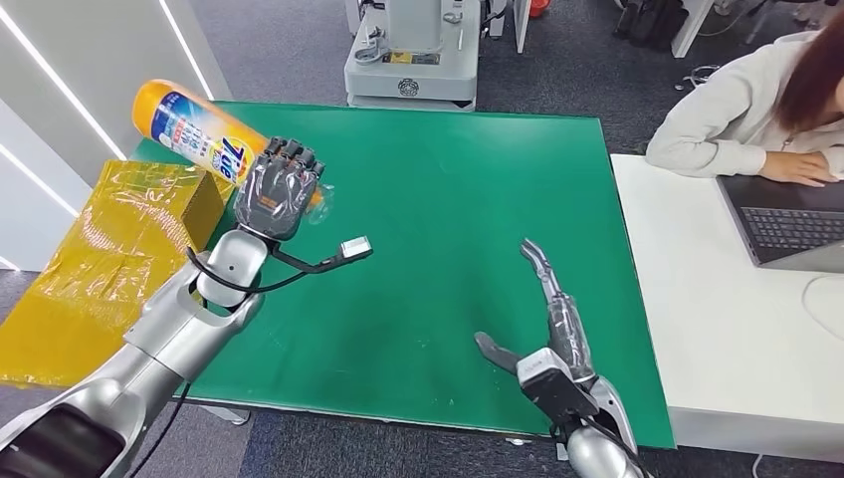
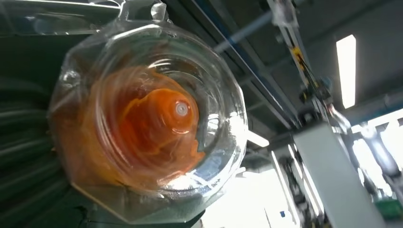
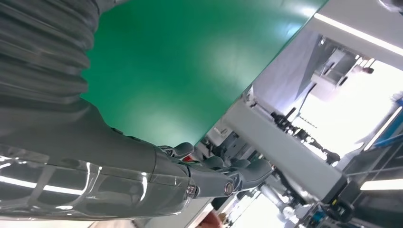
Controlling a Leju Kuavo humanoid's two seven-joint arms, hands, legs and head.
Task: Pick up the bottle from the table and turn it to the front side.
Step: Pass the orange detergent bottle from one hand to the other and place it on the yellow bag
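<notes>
The green bench (image 1: 438, 199) is bare between my two hands, so I have wide room there. At its left edge lies a yellow wrapped box (image 1: 109, 239). At right, a person (image 1: 756, 110) sits at the white table (image 1: 697, 329).

A robotics lab or office: green test table (image 1: 468, 199), machine base (image 1: 410, 60) behind, person (image 1: 756, 110) at a laptop (image 1: 786, 224).

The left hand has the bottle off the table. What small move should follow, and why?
Probably roll the left wrist to keep turning the bottle. The left hand grips its cap end, tilted above the green table, and the label faces up, not clearly frontward.
</notes>
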